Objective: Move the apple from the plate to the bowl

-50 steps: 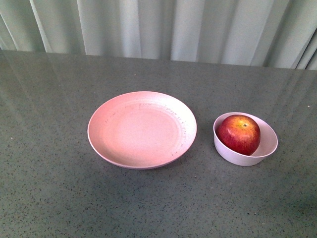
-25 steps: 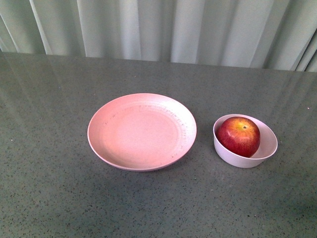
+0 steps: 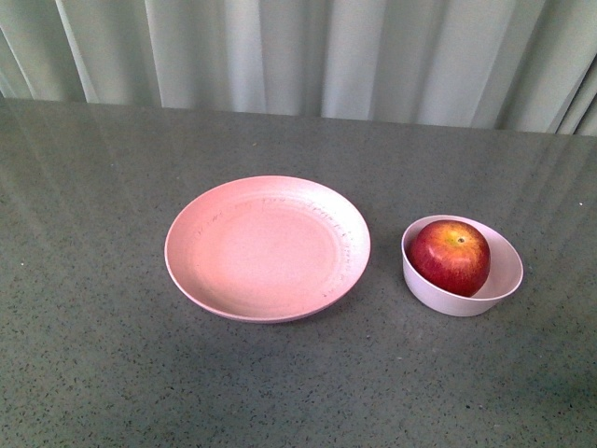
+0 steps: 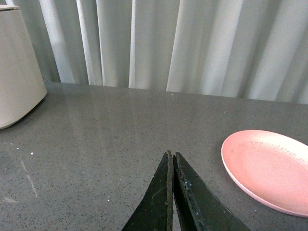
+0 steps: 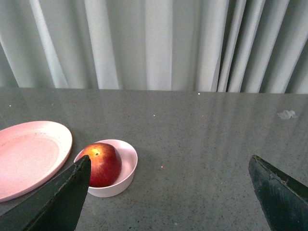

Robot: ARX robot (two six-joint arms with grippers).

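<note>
The deep-red apple (image 3: 450,256) rests inside the small pale bowl (image 3: 494,285), right of the wide salmon-pink plate (image 3: 267,246), which carries nothing. No arm shows in the front view. In the right wrist view my right gripper (image 5: 170,161) stands wide open, well back from the bowl (image 5: 126,168) and the apple (image 5: 102,163), which show between its fingers. In the left wrist view my left gripper (image 4: 172,155) is shut on nothing, its tips pressed together above bare table, with the plate (image 4: 269,168) off to one side.
A grey speckled tabletop (image 3: 112,355) carries everything, and pale curtains (image 3: 308,56) hang behind its far edge. A beige rounded container (image 4: 17,91) stands on the table at the edge of the left wrist view.
The front view has shifted very slightly; apple, bowl and plate keep their places relative to each other.
</note>
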